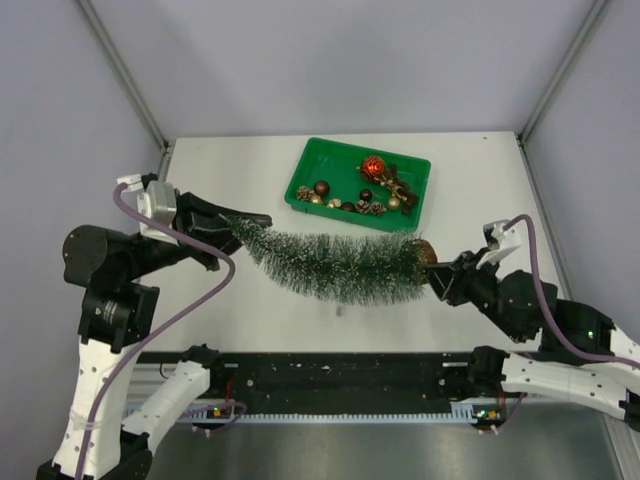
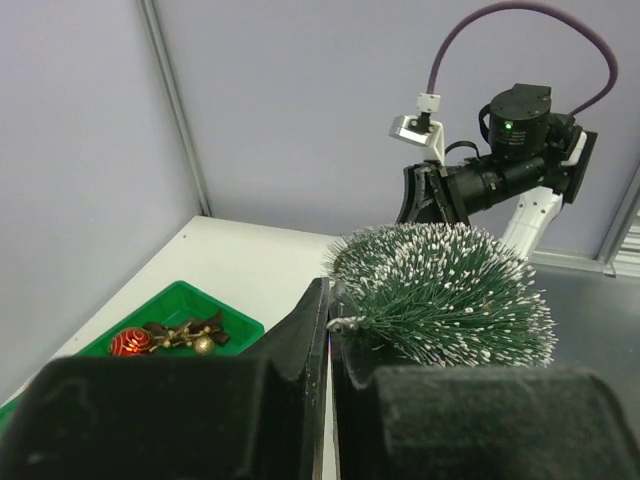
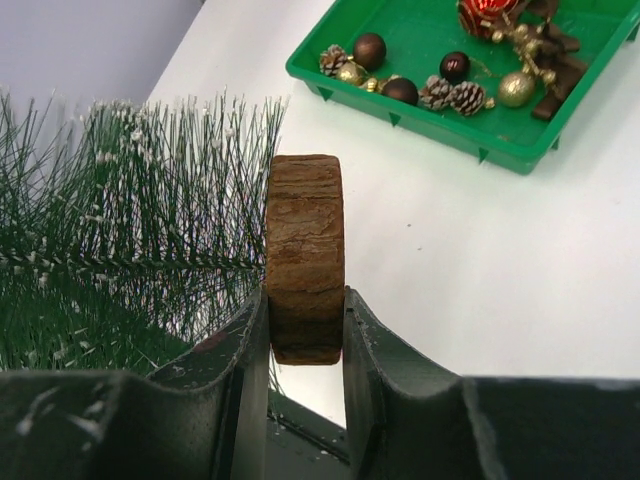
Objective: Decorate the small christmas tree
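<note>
The small christmas tree [image 1: 335, 265] is held horizontally above the table, tip to the left, wooden disc base [image 1: 424, 251] to the right. My left gripper [image 1: 252, 222] is shut on the wire tip of the tree [image 2: 350, 323]; the frosted bristles [image 2: 450, 295] show right of centre in the left wrist view beyond it. My right gripper [image 1: 437, 275] is shut on the wooden disc base [image 3: 305, 255], pinching its two flat faces, with the bristles [image 3: 130, 230] to the left.
A green tray [image 1: 300, 185] at the back of the table holds a red bauble [image 1: 374, 166], brown and gold balls and pine cones [image 1: 352, 203]. It also shows in the right wrist view [image 3: 520, 150] and left wrist view [image 2: 180, 300]. Grey walls enclose the table.
</note>
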